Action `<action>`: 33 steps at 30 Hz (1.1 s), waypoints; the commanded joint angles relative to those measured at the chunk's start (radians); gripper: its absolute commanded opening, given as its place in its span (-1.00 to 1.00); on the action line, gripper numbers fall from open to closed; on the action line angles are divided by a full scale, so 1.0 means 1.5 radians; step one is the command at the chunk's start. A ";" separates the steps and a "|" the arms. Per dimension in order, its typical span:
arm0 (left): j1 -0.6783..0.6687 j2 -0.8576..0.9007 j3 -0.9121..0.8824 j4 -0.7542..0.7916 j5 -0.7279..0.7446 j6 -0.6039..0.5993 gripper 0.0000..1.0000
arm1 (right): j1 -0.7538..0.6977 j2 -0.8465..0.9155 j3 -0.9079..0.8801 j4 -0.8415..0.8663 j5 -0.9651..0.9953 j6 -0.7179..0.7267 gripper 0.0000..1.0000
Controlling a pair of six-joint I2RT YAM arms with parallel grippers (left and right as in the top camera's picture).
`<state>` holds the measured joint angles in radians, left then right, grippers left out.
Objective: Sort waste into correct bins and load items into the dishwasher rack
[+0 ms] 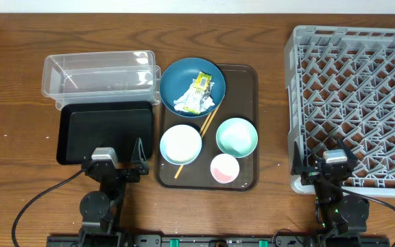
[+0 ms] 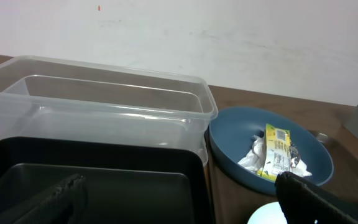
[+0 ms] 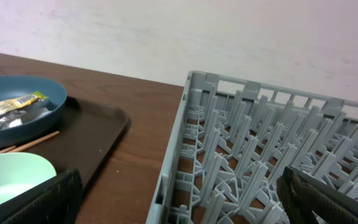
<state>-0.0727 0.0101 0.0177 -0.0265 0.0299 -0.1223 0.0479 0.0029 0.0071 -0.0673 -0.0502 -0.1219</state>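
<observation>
The dishwasher rack [image 1: 352, 103] is set empty at the right, before the right gripper [image 1: 323, 160]. The clear tub [image 1: 98, 72] and black tray [image 1: 105, 130] are placed by the left gripper [image 1: 115, 162], apparently for reach. The wrapper [image 1: 200, 90] and tissue [image 1: 184, 103] are kept in the blue dish [image 1: 177, 77]. Both claws are spread wide, with nothing held.

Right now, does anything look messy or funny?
Yes. The blue dish holds rubbish: a yellow-green wrapper and crumpled tissue. The chopsticks lie slanted, partly hidden under the white bowl.
</observation>
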 commanded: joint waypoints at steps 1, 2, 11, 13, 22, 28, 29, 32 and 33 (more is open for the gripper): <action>0.003 -0.004 -0.009 -0.029 -0.011 0.011 0.98 | -0.004 0.002 -0.001 -0.003 0.001 -0.007 0.99; 0.003 -0.004 -0.009 -0.029 -0.011 0.011 0.98 | -0.004 0.002 -0.001 -0.002 0.001 -0.007 0.99; 0.003 -0.004 -0.009 -0.029 -0.011 0.011 0.98 | -0.004 0.002 -0.001 -0.003 0.001 -0.007 0.98; 0.003 -0.004 -0.009 -0.029 -0.010 0.011 0.98 | -0.004 0.002 -0.001 -0.002 0.000 -0.007 0.98; 0.003 -0.004 -0.009 -0.029 -0.011 0.011 0.98 | -0.004 0.002 -0.001 -0.002 -0.005 -0.006 0.99; 0.003 -0.004 -0.009 -0.029 -0.011 0.006 0.98 | -0.004 0.002 -0.001 0.030 -0.002 -0.004 0.98; 0.003 -0.004 -0.007 -0.030 -0.010 0.006 0.98 | -0.004 0.002 -0.001 0.037 0.005 -0.004 0.98; 0.003 0.009 0.011 -0.030 -0.011 0.006 0.98 | -0.004 0.003 0.007 0.053 0.032 -0.004 0.98; 0.003 0.019 0.020 -0.029 -0.011 0.006 0.97 | -0.004 0.005 0.012 0.053 0.038 -0.004 0.99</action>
<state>-0.0727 0.0154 0.0273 -0.0391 0.0299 -0.1226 0.0479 0.0048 0.0074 0.0067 -0.0357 -0.1215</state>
